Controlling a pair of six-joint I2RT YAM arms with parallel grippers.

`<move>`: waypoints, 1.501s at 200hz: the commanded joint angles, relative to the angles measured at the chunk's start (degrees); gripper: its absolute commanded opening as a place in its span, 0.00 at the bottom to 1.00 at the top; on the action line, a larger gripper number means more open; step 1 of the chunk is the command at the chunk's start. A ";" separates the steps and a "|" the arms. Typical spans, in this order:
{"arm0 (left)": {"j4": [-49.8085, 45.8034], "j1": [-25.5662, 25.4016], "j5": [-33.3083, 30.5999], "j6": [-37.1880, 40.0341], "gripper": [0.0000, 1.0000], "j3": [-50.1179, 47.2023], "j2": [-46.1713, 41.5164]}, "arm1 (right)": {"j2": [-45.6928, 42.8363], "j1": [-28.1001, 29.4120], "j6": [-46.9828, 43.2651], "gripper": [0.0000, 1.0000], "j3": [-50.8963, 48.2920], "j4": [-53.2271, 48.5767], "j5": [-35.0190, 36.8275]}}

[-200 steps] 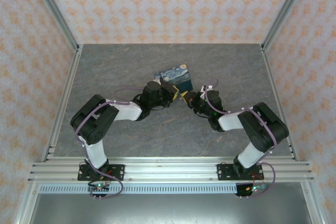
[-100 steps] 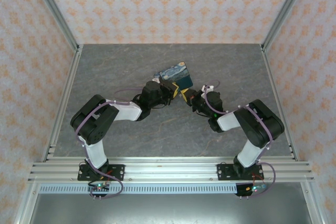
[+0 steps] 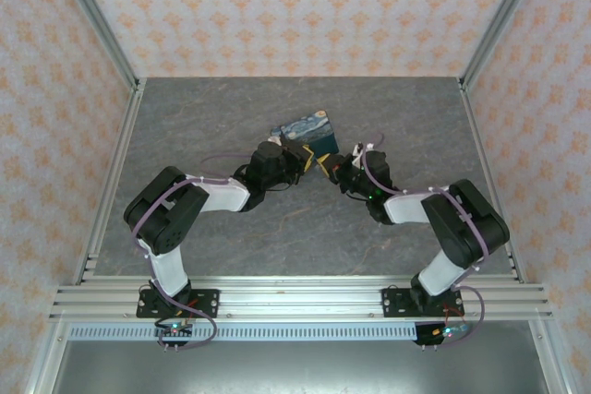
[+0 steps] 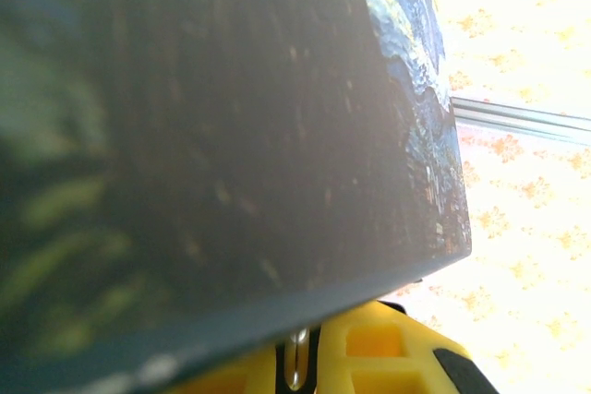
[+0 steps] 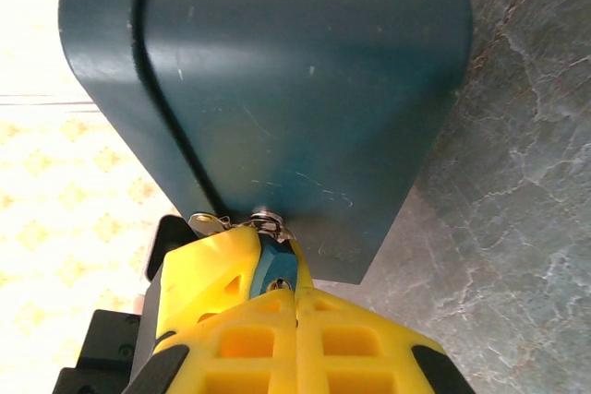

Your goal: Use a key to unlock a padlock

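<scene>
Right gripper (image 5: 277, 280) fingers pinched together on the small teal padlock (image 5: 267, 265), its silvery bit touching the dark blue swirly-patterned box (image 5: 277, 71), left gripper (image 4: 307, 350) fingers narrow around a thin silvery loop (image 4: 295, 366) beside that box, grey marbled table (image 5: 517, 182) beneath.

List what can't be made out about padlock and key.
Left wrist: the blurred box covers most; a silvery loop in the left gripper is cut by the bottom edge; no key identifiable.
Right wrist: the right gripper hides the keyhole and lock state of the padlock.
Top view: both too small.
</scene>
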 commanded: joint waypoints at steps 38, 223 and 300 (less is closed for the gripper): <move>0.96 -5.05 10.66 2.47 0.00 2.11 -2.83 | -0.68 -0.65 -7.22 0.00 3.37 -4.48 -3.54; -3.00 -6.19 6.35 -0.07 0.00 1.48 -6.63 | -1.53 1.56 -8.37 0.00 3.08 -3.43 -3.72; -3.86 -6.96 5.48 -2.68 0.00 1.30 -8.92 | -1.71 1.52 -7.67 0.00 2.75 -1.15 -5.96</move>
